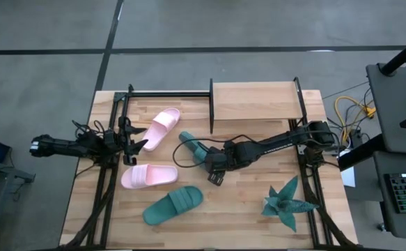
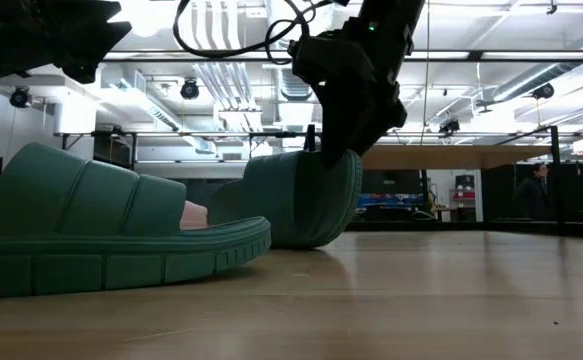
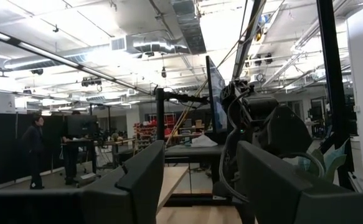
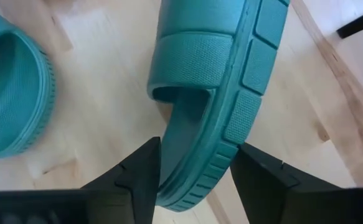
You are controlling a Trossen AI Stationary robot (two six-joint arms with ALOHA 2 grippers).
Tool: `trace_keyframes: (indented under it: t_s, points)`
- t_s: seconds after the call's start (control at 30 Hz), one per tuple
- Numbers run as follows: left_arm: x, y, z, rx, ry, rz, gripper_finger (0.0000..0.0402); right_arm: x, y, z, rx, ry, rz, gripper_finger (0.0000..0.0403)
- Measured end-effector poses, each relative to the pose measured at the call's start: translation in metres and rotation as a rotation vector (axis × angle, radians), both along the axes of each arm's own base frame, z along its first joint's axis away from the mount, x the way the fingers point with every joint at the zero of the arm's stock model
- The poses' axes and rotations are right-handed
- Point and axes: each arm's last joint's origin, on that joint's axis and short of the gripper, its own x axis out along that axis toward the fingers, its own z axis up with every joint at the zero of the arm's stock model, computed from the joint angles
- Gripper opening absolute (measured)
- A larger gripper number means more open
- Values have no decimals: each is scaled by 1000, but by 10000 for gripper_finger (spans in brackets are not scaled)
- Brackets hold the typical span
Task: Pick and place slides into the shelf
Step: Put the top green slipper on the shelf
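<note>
One green slide (image 1: 191, 144) stood tilted on its edge mid-counter, the right pincer (image 4: 193, 168) grasping its sole between both fingers, arm reaching in low. The left pincer (image 1: 134, 146) hung released beside a pink slide (image 1: 162, 127). Another pink slide (image 1: 149, 176), a second green slide (image 1: 173, 205) and a plant (image 1: 287, 203) lay near; the shelf (image 1: 255, 102) stood behind on the wooden counter (image 1: 244, 202).

**Surface and material notes**

Teal slide (image 4: 218, 93): soft matt foam, strap finely pebbled, sole edge moulded in ribbed blocks. Pink slides (image 1: 149, 176): same matt foam. Tabletop (image 1: 244, 202): pale wood, visible grain, low sheen. Shelf (image 1: 255, 102): light smooth wood, thin black metal uprights. Gripper fingers (image 4: 141, 171): matt black plastic.
</note>
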Motion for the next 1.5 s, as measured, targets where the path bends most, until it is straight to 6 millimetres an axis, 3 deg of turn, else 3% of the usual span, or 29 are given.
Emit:
trace_keyframes:
  t_s: [0.4, 0.73, 1.1, 1.37, 1.5]
  points:
    - [0, 0, 0, 0, 0, 0, 187, -1, 0, 0, 1, 11, 27, 45]
    - [0, 0, 0, 0, -2, 0, 187, 2, -2, 5, 10, -4, 41, 40]
    - [0, 0, 0, 0, -1, 0, 187, 3, -7, 59, -121, -161, 96, 39]
    - [0, 0, 0, 113, 24, 46, 187, -19, -16, 111, -327, -307, 30, 39]
    - [2, 0, -2, 206, 52, 72, 187, -33, -19, 132, -345, -366, 13, 37]
